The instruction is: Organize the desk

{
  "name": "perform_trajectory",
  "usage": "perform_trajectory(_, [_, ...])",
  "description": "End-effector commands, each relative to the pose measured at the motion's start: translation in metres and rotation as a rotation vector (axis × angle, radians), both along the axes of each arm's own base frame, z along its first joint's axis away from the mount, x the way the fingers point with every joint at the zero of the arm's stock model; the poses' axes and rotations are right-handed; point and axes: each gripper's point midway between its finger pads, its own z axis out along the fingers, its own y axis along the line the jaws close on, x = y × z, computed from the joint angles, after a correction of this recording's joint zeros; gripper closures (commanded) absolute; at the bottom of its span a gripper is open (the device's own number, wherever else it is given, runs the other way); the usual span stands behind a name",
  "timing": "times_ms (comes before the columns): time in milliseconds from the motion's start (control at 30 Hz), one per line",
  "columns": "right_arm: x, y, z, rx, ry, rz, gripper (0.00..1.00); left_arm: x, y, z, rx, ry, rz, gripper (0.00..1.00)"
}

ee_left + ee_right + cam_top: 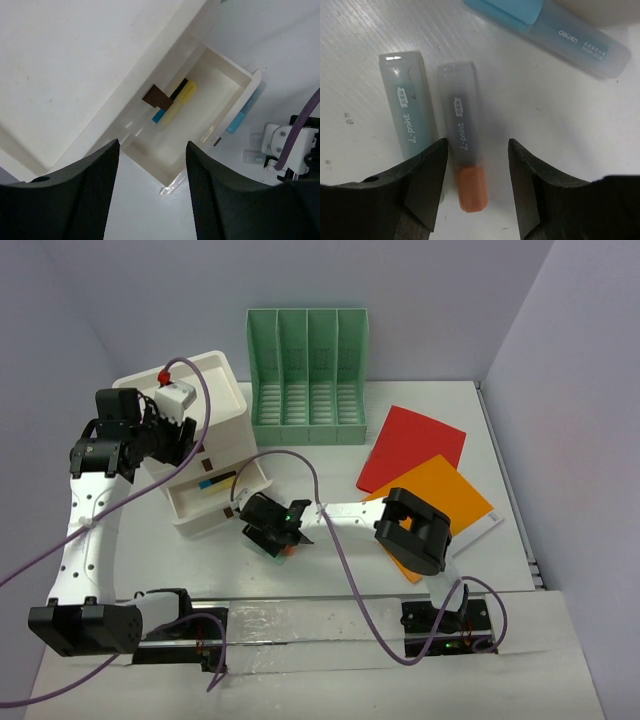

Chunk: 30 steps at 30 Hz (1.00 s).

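White counter (pixel 340 465) half sorted: pens (pixel 177 100) in open drawer (pixel 220 85) — markers (pixel 407 100), folders (pixel 412 445) loose. Right claw (pixel 477 145) open astride orange marker (pixel 462 125); left claw (pixel 152 144) open, empty.

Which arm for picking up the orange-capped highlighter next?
Right. The right fingers, open, straddle the orange-capped frosted plastic highlighter; the left fingers hover over the white plastic box's open drawer.

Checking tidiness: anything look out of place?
Yes: a teal highlighter, an orange highlighter and a blue highlighter lie loose on the desk outside the open drawer; a red folder and an orange folder lie flat beside the green file holder.
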Motion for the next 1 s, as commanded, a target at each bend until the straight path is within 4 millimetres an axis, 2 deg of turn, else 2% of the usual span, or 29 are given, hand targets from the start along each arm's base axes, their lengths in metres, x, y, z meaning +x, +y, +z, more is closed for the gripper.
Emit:
perform_trajectory(0, [0.001,-0.014,-0.022,-0.1,0.016,-0.012,0.42,0.005,-0.009,0.016,-0.057,-0.046,-0.024,0.38])
perform_trajectory(100, [0.0,-0.016,-0.028,-0.123,0.031,-0.014,0.45,0.003,-0.009,0.013,-0.053,-0.039,-0.026,0.38])
perform_trajectory(167, [0.001,-0.018,-0.027,-0.123,0.024,-0.027,0.6,0.003,0.001,0.011,-0.042,-0.04,0.004,0.38])
perform_trajectory(200, [0.005,-0.024,-0.028,-0.134,0.009,-0.049,0.64,0.003,0.003,0.01,-0.032,-0.043,0.012,0.38])
perform_trajectory(300, [0.014,-0.029,-0.02,-0.125,-0.021,-0.087,0.78,0.002,0.005,0.008,-0.022,-0.041,0.015,0.38])
perform_trajectory(400, [0.025,-0.033,-0.002,-0.121,-0.076,-0.095,0.84,-0.001,0.001,0.008,-0.033,-0.039,-0.006,0.38])
perform_trajectory(467, [0.03,-0.031,0.016,-0.098,-0.118,-0.084,0.87,-0.001,-0.001,0.008,-0.043,-0.037,-0.013,0.38])
perform_trajectory(533, [0.037,-0.029,0.043,-0.06,-0.185,-0.077,0.95,-0.002,-0.001,0.009,-0.047,-0.033,-0.008,0.38])
perform_trajectory(567, [0.042,-0.026,0.062,-0.024,-0.236,-0.062,0.98,-0.002,-0.001,0.009,-0.046,-0.035,-0.006,0.38])
perform_trajectory(600, [0.047,-0.02,0.092,0.038,-0.316,-0.03,1.0,-0.002,0.0,0.011,-0.046,-0.037,-0.002,0.38])
perform_trajectory(633, [0.048,-0.016,0.108,0.081,-0.364,0.004,1.0,-0.002,0.0,0.012,-0.046,-0.041,-0.002,0.38])
perform_trajectory(700, [0.056,0.003,0.164,0.221,-0.519,0.094,0.99,-0.001,0.001,0.016,-0.045,-0.051,0.007,0.38])
perform_trajectory(767, [0.061,0.017,0.19,0.286,-0.614,0.156,0.96,-0.001,0.001,0.021,-0.049,-0.061,0.016,0.38])
perform_trajectory(833, [0.074,0.039,0.208,0.301,-0.744,0.232,0.95,0.0,0.002,0.03,-0.057,-0.083,0.028,0.38])
perform_trajectory(967, [0.093,0.079,0.207,0.259,-0.817,0.299,0.95,-0.001,0.005,0.04,-0.049,-0.109,0.044,0.37])
